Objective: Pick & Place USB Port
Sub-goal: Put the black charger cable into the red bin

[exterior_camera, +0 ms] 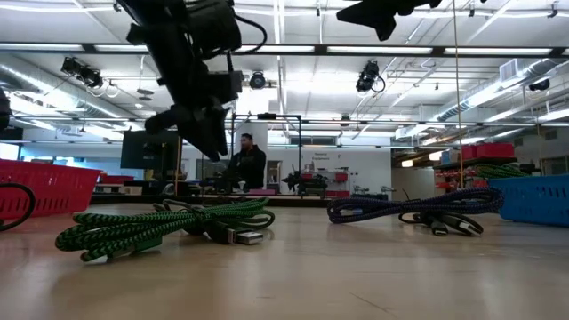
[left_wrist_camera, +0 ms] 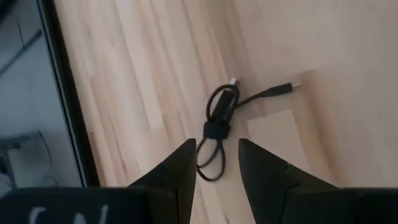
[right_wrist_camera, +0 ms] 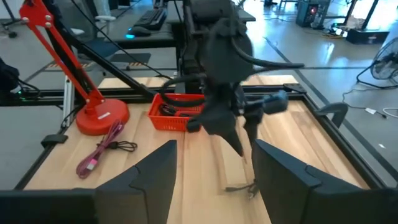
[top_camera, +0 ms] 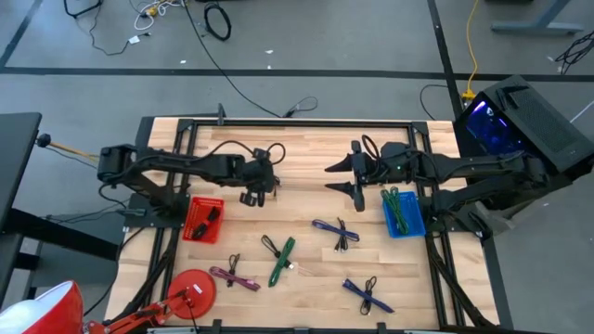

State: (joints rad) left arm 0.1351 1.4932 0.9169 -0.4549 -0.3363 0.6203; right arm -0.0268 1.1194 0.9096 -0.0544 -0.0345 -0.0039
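Grey floor (top_camera: 306,37) with loose cables (top_camera: 215,20) at 12 o'clock; ceiling strip lights (exterior_camera: 293,51), exposed ducts, a seated person (exterior_camera: 246,166) behind the wooden tabletop (top_camera: 297,139).

High view straight down over the whole table (top_camera: 306,269), low view level across its top, wrist views looking past their own fingers, left wrist close above the wood

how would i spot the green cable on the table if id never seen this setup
Start at the wooden table with a red bin at its left and a blue bin at its right. The loose green cable lies on the bare wood between them, toward the front edge. Its neighbours are purple, pink, blue or black; it alone is green with black braiding.
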